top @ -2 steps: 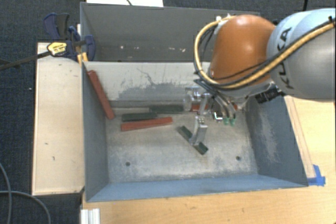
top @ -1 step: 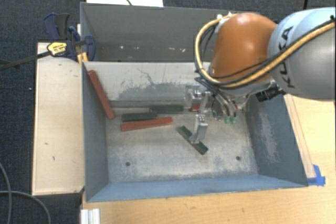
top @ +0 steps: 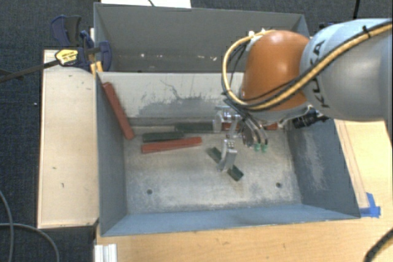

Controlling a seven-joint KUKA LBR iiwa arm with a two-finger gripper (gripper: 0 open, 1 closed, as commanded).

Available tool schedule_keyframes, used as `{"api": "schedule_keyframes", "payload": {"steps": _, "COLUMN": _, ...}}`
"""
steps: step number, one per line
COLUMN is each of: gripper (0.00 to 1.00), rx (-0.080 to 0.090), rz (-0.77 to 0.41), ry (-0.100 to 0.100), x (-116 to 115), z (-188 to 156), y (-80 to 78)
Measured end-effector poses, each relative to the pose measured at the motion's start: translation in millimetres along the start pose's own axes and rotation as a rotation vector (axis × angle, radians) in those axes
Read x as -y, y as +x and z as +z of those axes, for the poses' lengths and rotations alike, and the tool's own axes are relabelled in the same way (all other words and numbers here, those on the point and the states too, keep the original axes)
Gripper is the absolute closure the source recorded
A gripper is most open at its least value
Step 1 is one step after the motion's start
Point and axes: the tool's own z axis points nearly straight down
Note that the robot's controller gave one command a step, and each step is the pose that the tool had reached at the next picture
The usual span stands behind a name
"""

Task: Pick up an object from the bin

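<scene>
My gripper (top: 225,164) hangs low over the bin floor, right of the middle. Its two silvery fingertips (top: 236,174) stand apart, so it is open, and I see nothing between them. To its left a red-brown flat bar (top: 172,144) lies on the floor, its right end a short way from the fingers. Just behind that bar lies a dark green bar (top: 167,131), roughly parallel to it. Neither bar touches the gripper.
A longer red-brown block (top: 118,111) leans along the bin's left wall. The arm with its orange cover and cables comes in from the right, over the bin's right part. Bare floor lies in front of the gripper and the bars.
</scene>
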Motion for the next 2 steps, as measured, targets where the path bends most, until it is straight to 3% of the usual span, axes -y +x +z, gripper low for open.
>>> {"api": "schedule_keyframes", "payload": {"steps": 1, "gripper": 0.0, "rx": -0.004, "rz": 0.0, "ry": 0.001, "x": 14, "z": 76, "y": 1.0}}
{"api": "schedule_keyframes", "payload": {"steps": 2, "gripper": 1.0, "rx": -0.008, "rz": 0.156, "ry": 0.002, "x": 17, "z": 90, "y": -30.0}}
